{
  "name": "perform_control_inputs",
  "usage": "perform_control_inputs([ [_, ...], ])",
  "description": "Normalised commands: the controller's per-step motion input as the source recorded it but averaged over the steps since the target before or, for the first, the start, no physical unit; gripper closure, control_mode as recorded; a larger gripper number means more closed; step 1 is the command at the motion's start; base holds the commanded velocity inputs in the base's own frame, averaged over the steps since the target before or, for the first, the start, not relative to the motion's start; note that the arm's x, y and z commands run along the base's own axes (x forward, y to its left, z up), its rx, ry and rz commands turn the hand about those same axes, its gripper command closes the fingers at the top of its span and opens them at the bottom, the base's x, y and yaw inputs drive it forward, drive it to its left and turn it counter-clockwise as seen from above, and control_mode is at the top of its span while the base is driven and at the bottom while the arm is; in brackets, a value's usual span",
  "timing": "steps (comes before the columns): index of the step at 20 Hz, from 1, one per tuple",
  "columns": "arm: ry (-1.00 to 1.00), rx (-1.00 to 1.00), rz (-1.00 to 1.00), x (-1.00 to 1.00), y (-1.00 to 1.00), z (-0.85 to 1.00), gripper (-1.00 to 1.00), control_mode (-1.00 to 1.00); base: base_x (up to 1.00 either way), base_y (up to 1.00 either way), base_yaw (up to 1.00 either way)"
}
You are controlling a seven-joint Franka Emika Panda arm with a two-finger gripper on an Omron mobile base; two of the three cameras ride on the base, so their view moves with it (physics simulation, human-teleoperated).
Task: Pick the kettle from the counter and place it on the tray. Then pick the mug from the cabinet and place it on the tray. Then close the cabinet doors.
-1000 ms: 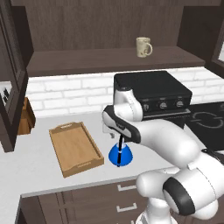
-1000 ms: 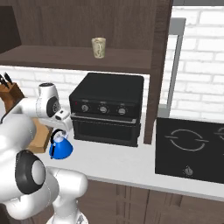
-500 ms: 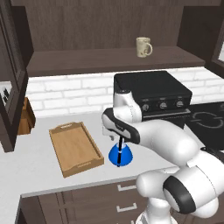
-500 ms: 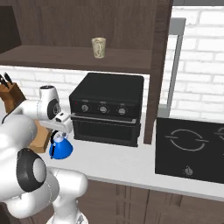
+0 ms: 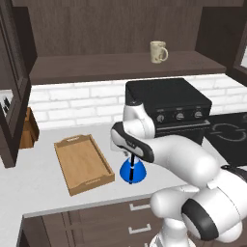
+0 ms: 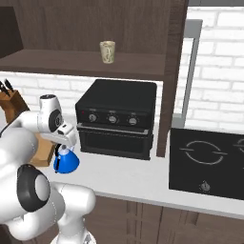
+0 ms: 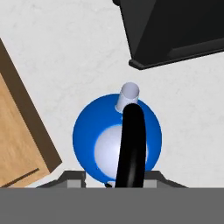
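The blue cone-shaped kettle (image 5: 132, 171) (image 6: 66, 162) stands on the light counter (image 5: 38, 183), just right of the wooden tray (image 5: 61, 164), which holds nothing. My gripper (image 5: 131, 155) (image 6: 63, 145) hangs straight over the kettle, down at its black arched handle. In the hand view the kettle (image 7: 87, 131) sits right under the hand. Its handle runs up from the bottom edge between the jaws, and how far they stand from it is hidden. The beige mug (image 5: 157, 51) (image 6: 107, 51) stands on the shelf of the dark cabinet (image 5: 96, 65). One cabinet door (image 5: 12, 96) stands open at the left.
A black countertop oven (image 5: 169, 103) (image 6: 116, 116) stands close behind and right of the kettle. A knife block (image 5: 29, 128) (image 6: 10, 97) sits at the wall left of the tray. A black cooktop (image 6: 207, 162) lies to the right. The tray's corner (image 7: 13, 144) lies beside the kettle.
My hand has shifted slightly over the kettle's handle. The kettle, tray and mug stay where they were.
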Motion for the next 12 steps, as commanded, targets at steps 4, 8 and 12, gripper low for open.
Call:
perform_control_inputs([
  [4, 0.00, 0.00, 0.00, -0.19, 0.04, 0.00, 1.00, -1.00, 0.00, 0.00, 0.00],
  [8, -0.09, -0.01, 0.00, -0.18, 0.10, 0.07, 1.00, -1.00, 0.00, 0.00, 0.00],
  [12, -0.28, -0.01, 0.00, -0.25, 0.19, 0.50, 1.00, -1.00, 0.00, 0.00, 0.00],
])
